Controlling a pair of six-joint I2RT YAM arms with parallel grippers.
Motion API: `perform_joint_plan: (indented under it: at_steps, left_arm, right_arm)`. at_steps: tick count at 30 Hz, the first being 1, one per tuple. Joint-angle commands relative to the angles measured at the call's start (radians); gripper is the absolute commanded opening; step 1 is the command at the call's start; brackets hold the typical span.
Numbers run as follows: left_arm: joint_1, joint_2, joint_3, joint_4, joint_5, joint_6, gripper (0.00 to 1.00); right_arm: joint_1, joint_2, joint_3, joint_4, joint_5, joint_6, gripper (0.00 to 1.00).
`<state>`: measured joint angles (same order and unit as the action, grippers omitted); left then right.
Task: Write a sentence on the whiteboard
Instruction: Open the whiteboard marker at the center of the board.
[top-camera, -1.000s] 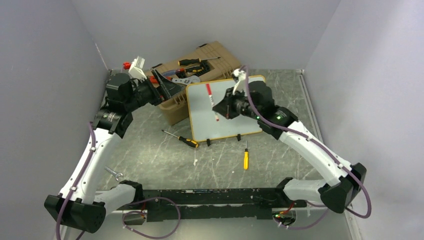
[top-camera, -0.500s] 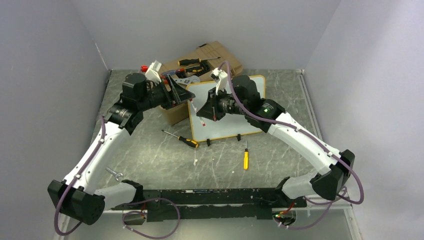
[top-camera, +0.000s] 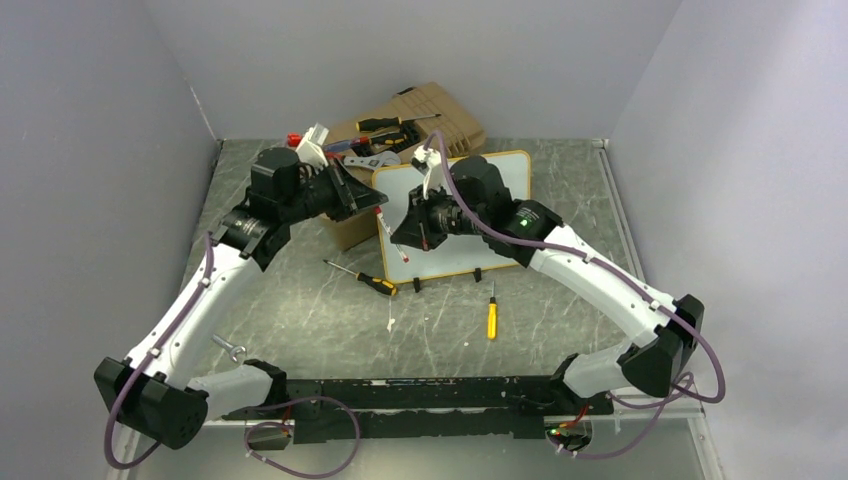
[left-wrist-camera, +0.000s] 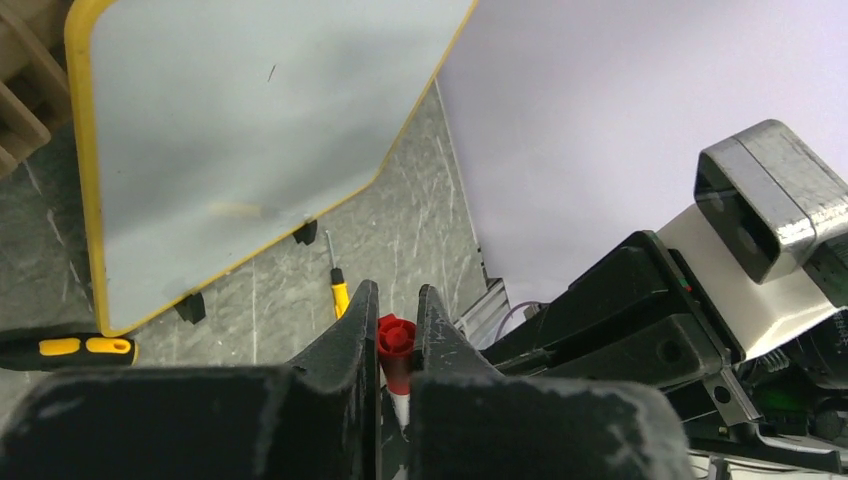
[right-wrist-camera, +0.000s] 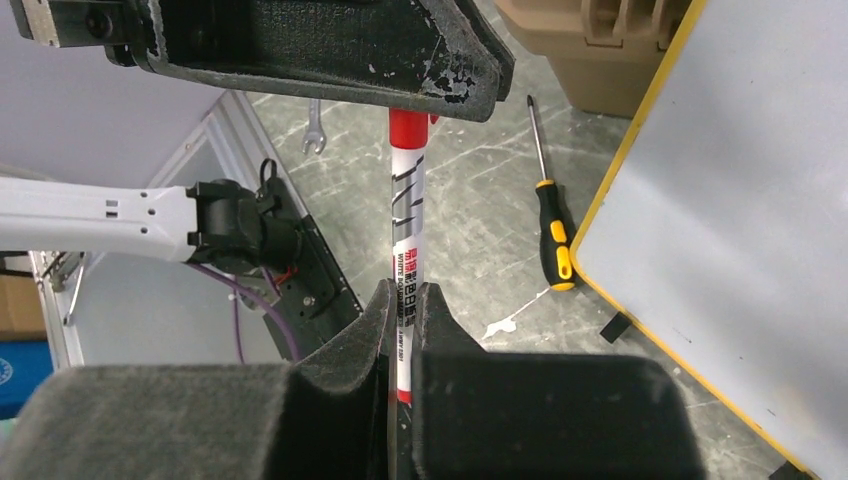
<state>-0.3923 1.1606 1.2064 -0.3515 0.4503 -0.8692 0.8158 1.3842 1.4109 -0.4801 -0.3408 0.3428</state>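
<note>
The left gripper (left-wrist-camera: 396, 300) is clamped tight on the red cap (left-wrist-camera: 396, 338) of a whiteboard marker (right-wrist-camera: 408, 220). The right gripper (right-wrist-camera: 402, 295) is pinched closed on the marker's white barrel. Just behind them, the whiteboard (top-camera: 500, 178) rests on its 2 black clip feet (top-camera: 417, 285) beside the tan toolbox (top-camera: 440, 108).

Whiteboard (top-camera: 505, 175) at centre frame, toolbox (top-camera: 445, 112) behind it at upper centre, marker (top-camera: 394, 237) over its left edge, screwdriver (top-camera: 365, 279) lower left of it, second screwdriver (top-camera: 491, 318) below it.
</note>
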Motion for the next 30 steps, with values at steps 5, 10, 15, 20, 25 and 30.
perform_joint_plan:
  at_steps: [5,10,15,20,25,30]
  left_arm:
    - [0.001,-0.05,0.018,-0.035,-0.111,-0.044,0.0]
    - [0.001,-0.068,0.006,0.001,-0.093,-0.116,0.0]
    - [0.001,-0.075,-0.013,0.063,-0.054,-0.194,0.0]
    - [0.001,-0.061,-0.031,0.095,-0.005,-0.238,0.0]
    - [0.001,-0.081,-0.067,0.113,-0.006,-0.26,0.0]
    - [0.001,-0.094,-0.081,0.104,-0.017,-0.261,0.0]
  right_arm:
    - [0.005,-0.127,-0.099,0.159,0.113,0.09,0.53]
    - [0.005,-0.229,-0.263,0.406,0.106,0.212,0.84]
    - [0.005,-0.196,-0.26,0.443,0.057,0.258,0.84]
    - [0.005,-0.145,-0.247,0.475,0.006,0.28,0.75]
    - [0.005,-0.101,-0.237,0.557,-0.02,0.331,0.5]
    - [0.005,-0.094,-0.252,0.618,-0.036,0.361,0.12]
